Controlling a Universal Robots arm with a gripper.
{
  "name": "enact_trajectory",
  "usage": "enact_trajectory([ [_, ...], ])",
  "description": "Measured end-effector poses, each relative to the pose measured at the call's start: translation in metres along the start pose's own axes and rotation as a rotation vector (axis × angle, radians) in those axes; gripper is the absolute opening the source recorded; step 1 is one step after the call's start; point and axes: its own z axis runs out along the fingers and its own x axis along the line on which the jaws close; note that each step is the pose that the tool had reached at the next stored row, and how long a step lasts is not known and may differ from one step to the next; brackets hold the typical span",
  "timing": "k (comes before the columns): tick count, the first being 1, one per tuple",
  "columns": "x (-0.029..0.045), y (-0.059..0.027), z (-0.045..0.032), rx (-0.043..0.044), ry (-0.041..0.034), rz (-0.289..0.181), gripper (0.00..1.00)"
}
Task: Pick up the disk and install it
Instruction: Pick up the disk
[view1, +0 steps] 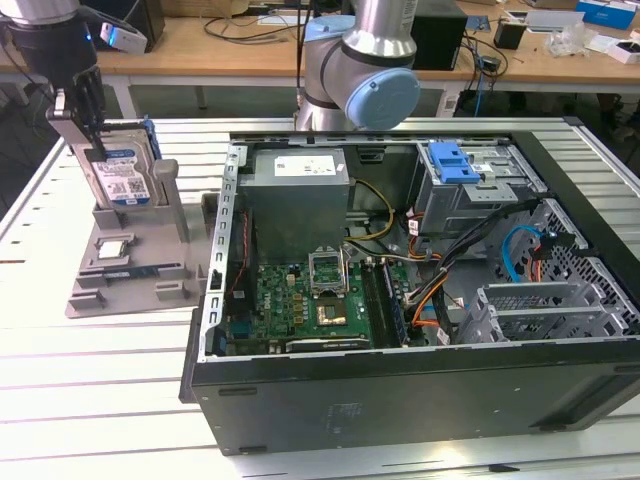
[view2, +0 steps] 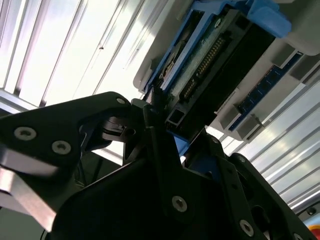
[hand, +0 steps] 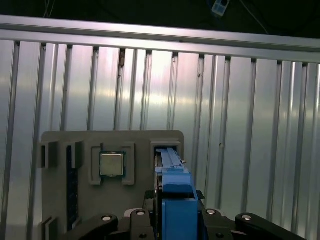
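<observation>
The disk (view1: 120, 172), a silver drive with a white and blue label and blue rails, stands upright in the grey fixture (view1: 130, 280) at the exterior view's left. My gripper (view1: 95, 148) comes down on it from above, its black fingers clamped on the drive's upper edge. In the first wrist view the disk's blue rail (hand: 176, 187) sits tight between the two jaws of the gripper (hand: 177, 217). The second wrist view shows the disk's connector edge (view2: 215, 55) just beyond the gripper (view2: 180, 132), with one fingertip (view2: 156, 107) against the rail.
A square processor chip (hand: 112, 164) and a memory stick (view1: 130, 272) lie in the fixture's pockets. The open computer case (view1: 400, 385) fills the table's middle, with a motherboard (view1: 300, 295) and a blue drive bracket (view1: 455, 160) at its bay. The arm's base (view1: 365, 70) stands behind it.
</observation>
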Motion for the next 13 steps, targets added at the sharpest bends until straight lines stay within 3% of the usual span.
enact_trajectory([
  [13,0.0,0.0006,-0.0264,0.0,0.0,0.0,0.37],
])
